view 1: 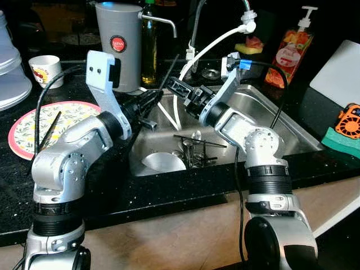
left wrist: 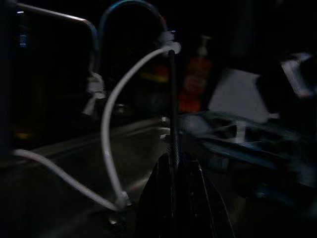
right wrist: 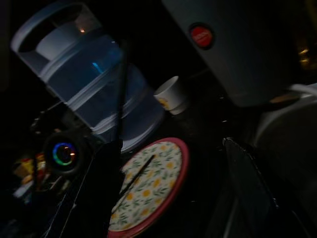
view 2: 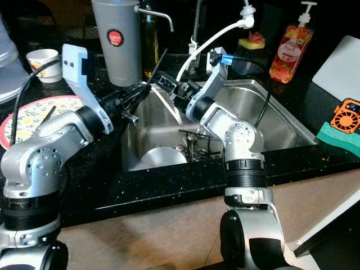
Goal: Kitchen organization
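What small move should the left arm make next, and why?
Probably swing toward the right gripper: the left gripper holds a chopstick over the sink, and the right gripper faces it, so a handover likely comes next.

We see a soap bottle (view 1: 291, 52) behind the sink, an orange fan (view 1: 350, 120) and a white board (view 1: 340, 72) at right.

Left arm — silver, elbow bent, forearm raised and angled inward; left gripper (view 1: 151, 104) points toward the right one, black fingers closed on a thin dark stick (view 1: 169, 72) that rises upright between them.
Right arm — silver, elbow bent, forearm reaching inward; right gripper (view 1: 175, 87) faces the left, fingers' state unclear, tips near each other.
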Motion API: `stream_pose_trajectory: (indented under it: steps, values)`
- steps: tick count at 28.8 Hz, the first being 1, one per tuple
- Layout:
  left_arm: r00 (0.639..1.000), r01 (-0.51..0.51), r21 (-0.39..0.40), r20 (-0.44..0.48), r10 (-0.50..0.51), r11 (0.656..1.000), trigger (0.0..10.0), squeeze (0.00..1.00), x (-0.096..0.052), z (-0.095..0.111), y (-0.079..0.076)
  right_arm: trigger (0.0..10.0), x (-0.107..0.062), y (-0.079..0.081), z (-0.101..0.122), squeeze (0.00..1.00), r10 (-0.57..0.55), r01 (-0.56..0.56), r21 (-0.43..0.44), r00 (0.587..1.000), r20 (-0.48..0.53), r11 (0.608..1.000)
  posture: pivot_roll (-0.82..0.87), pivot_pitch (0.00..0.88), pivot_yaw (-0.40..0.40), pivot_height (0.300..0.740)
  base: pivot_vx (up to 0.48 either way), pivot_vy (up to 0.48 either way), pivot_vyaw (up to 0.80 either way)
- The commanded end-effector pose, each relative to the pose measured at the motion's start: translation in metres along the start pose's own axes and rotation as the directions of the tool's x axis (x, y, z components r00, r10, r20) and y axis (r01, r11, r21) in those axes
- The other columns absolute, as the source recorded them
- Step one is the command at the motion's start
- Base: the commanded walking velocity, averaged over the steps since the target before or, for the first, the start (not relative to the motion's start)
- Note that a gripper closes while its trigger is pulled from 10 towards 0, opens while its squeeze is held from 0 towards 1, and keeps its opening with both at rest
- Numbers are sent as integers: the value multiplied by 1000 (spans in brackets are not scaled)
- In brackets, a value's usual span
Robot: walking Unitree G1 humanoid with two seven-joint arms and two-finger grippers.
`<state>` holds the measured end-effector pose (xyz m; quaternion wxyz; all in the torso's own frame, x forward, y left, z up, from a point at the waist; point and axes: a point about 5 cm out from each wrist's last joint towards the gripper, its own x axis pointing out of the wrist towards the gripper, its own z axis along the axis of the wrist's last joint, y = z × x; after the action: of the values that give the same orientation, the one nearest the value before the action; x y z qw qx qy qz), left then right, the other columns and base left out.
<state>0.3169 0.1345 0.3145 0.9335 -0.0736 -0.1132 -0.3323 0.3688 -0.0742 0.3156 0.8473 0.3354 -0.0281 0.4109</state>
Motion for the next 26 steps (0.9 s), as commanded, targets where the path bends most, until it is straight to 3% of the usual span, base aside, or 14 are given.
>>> stream_pose_trajectory:
  steps: [1,7,12,15,23,24,25,26]
  values:
    - [999,-25,-4,-20,25,1000,0,0,-1,-4,5,10000,0,11,4,0,65,-65,17,998,11,998,-20,93,-33,740,0,0,0]
    - [999,-41,-36,4,41,999,0,0,-3,-2,10,10000,-3,17,6,0,108,-107,47,994,2,993,-20,84,-36,740,0,0,0]
    - [1000,19,-59,-19,-20,998,0,0,-2,-7,2,10000,-4,20,6,0,129,-129,54,992,-6,990,-20,84,-36,740,0,0,0]
    - [993,109,-99,-25,-112,989,0,0,3,-12,-16,10000,-3,25,1,0,145,-144,37,989,-38,989,-22,76,-36,740,0,0,0]
    - [988,143,-93,-46,-148,985,0,0,4,-16,-23,10000,-3,25,2,0,134,-133,45,990,-31,990,-26,69,-36,740,0,0,0]
    - [988,140,-93,-46,-145,986,0,0,4,-16,-22,6196,-3,25,3,0,130,-129,50,991,-24,990,-26,69,-36,740,0,0,0]
    - [991,126,-89,-43,-130,988,0,0,4,-15,-20,0,-3,24,5,0,124,-123,56,992,-14,991,-26,69,-36,740,0,0,0]
    - [993,110,-87,-40,-114,990,0,0,3,-14,-17,0,-3,23,6,0,121,-120,62,993,-6,991,-26,69,-36,740,0,0,0]
